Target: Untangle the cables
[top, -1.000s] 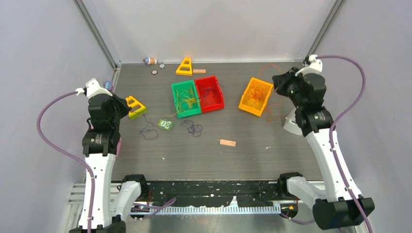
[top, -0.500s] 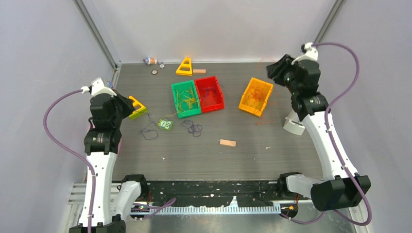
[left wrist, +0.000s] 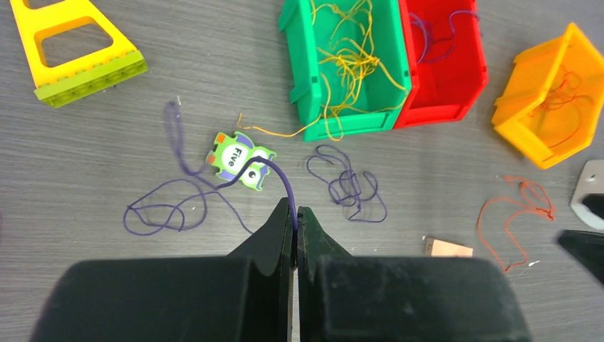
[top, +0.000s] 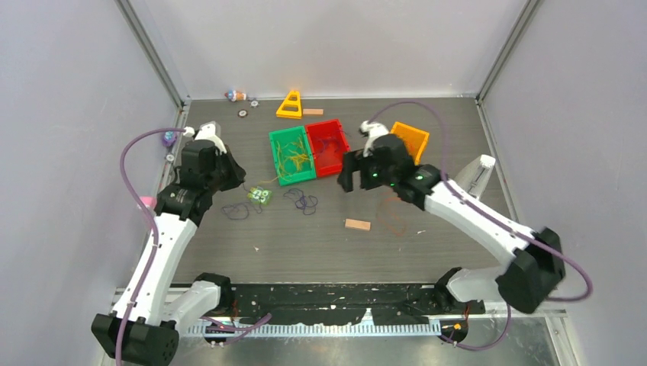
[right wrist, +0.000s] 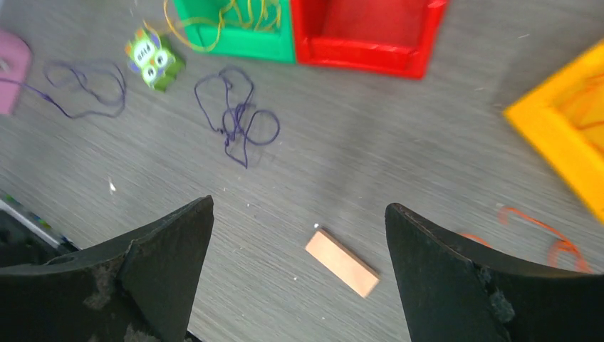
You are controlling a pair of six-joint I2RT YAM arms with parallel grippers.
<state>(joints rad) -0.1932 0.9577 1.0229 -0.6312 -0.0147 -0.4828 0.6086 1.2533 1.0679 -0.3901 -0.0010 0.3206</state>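
My left gripper (left wrist: pixel 294 210) (top: pixel 235 180) is shut on a purple cable (left wrist: pixel 281 182). That cable arcs over a green "Five" tile (left wrist: pixel 238 158) to loose loops (left wrist: pixel 164 214) on the table. A second purple tangle (left wrist: pixel 349 185) (top: pixel 304 200) (right wrist: pixel 238 121) lies apart from it. An orange-red cable (left wrist: pixel 520 206) (top: pixel 393 217) rests right of centre. Yellow cables fill the green bin (left wrist: pixel 299 71), purple ones lie in the red bin (left wrist: pixel 474 71), and orange ones in the orange bin (left wrist: pixel 523 114). My right gripper (right wrist: pixel 299 204) (top: pixel 352 174) hangs open and empty over the table's middle.
A small wooden block (right wrist: pixel 342 262) (top: pixel 357 224) lies below my right gripper. A yellow ramp block (left wrist: pixel 78 57) sits to the left and a yellow triangle (top: pixel 290 104) with small toys (top: pixel 236 95) at the back. A white object (top: pixel 477 175) stands at the right.
My right arm has swung from the back right corner to the table's middle and its jaws have opened wide. My left arm has moved right, toward the purple cables, still shut.
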